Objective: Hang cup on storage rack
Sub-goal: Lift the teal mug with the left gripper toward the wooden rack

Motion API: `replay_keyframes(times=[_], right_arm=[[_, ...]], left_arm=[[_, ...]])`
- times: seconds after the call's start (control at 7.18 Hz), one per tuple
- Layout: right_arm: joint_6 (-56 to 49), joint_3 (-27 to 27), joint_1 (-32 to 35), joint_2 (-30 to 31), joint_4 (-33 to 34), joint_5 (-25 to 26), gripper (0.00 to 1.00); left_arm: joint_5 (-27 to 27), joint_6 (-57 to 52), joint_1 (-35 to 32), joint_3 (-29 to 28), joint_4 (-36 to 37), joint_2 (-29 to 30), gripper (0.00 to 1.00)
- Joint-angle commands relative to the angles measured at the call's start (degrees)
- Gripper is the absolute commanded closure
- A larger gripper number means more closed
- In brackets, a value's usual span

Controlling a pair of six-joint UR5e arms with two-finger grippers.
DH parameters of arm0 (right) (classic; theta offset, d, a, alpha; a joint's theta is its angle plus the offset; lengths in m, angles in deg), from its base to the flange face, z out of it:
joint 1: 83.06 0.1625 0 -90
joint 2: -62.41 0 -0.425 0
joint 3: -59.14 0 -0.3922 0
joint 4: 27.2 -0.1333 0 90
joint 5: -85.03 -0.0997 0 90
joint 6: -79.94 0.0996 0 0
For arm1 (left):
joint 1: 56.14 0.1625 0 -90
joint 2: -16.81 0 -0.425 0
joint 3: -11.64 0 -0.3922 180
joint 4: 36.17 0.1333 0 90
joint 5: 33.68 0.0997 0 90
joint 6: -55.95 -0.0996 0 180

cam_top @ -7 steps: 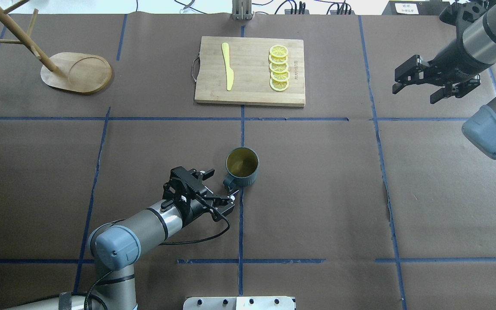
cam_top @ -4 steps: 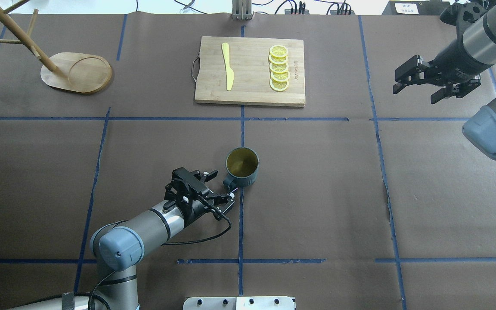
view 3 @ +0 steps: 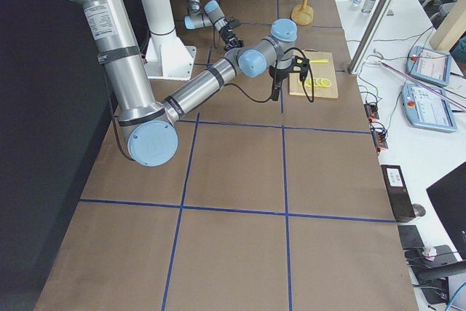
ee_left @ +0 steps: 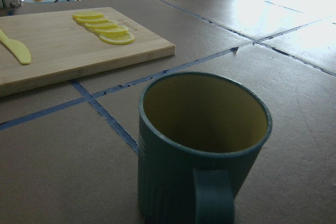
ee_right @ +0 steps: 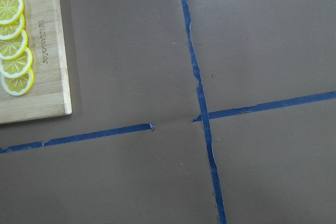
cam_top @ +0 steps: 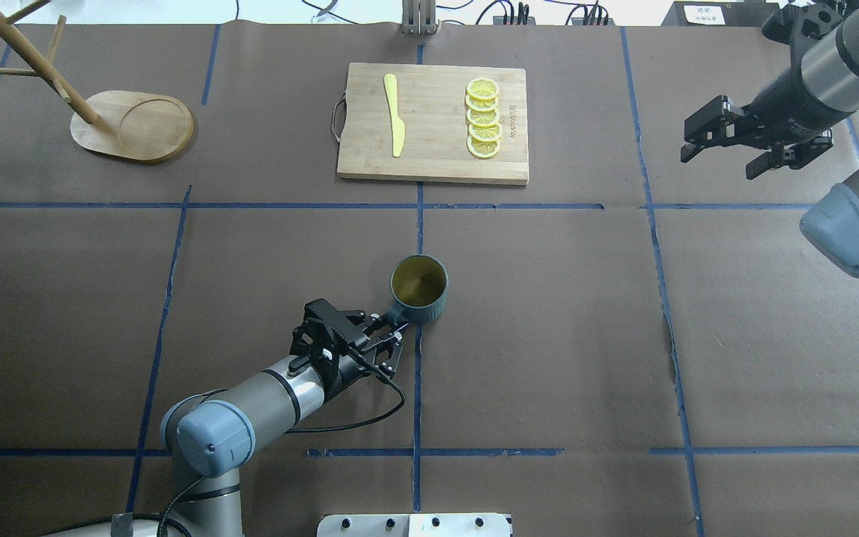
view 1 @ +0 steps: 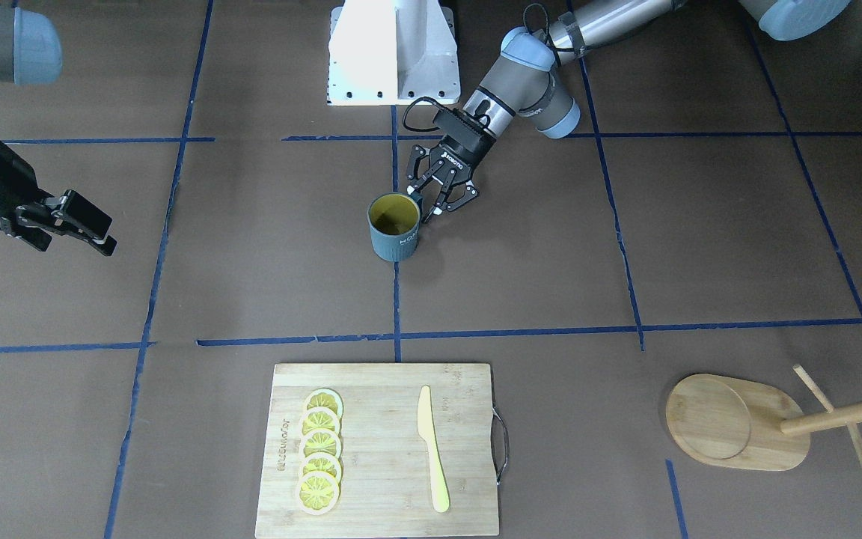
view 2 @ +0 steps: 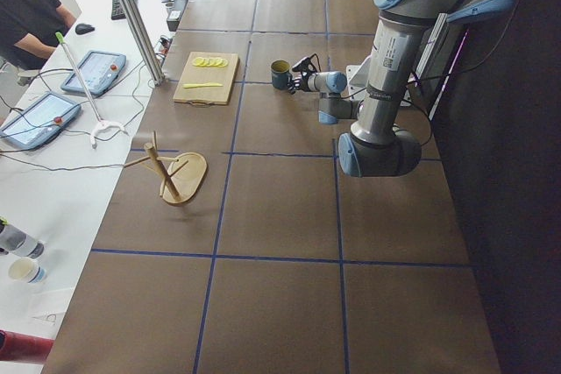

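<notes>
The cup (cam_top: 419, 289), dark grey-blue with a yellow inside, stands upright near the table's middle, its handle (cam_top: 398, 318) pointing toward the robot's left. My left gripper (cam_top: 390, 331) lies low on the table with its fingers closed in on either side of that handle; it also shows in the front-facing view (view 1: 431, 203). The left wrist view shows the cup (ee_left: 202, 145) very close, handle toward the camera. The storage rack (cam_top: 133, 125) stands at the far left with bare pegs. My right gripper (cam_top: 720, 162) hangs open and empty at the far right.
A bamboo cutting board (cam_top: 433, 149) lies beyond the cup, with a yellow knife (cam_top: 394, 115) and several lemon slices (cam_top: 483, 119) on it. Blue tape lines cross the brown table cover. Bare table lies between the cup and the rack.
My left gripper has sunk slightly at the cup's handle and its fingers have narrowed from wide open onto the handle. The cup and the right arm have stayed still.
</notes>
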Motion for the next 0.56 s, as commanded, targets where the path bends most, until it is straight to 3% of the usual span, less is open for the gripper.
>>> replay_keyframes(times=[0.0,0.14,0.42], right_arm=[[-0.08,0.34,-0.03,-0.03,0.00,0.09,0.01],[-0.08,0.43,-0.03,0.05,-0.09,0.01,0.01],[-0.08,0.52,-0.03,0.05,-0.18,0.09,0.01]], left_arm=[[0.00,0.23,-0.65,3.42,-0.93,-0.68,1.00],[1.91,0.40,-2.40,7.02,-0.94,-0.95,1.00],[2.81,3.98,-8.80,7.93,-0.85,-1.56,1.00]])
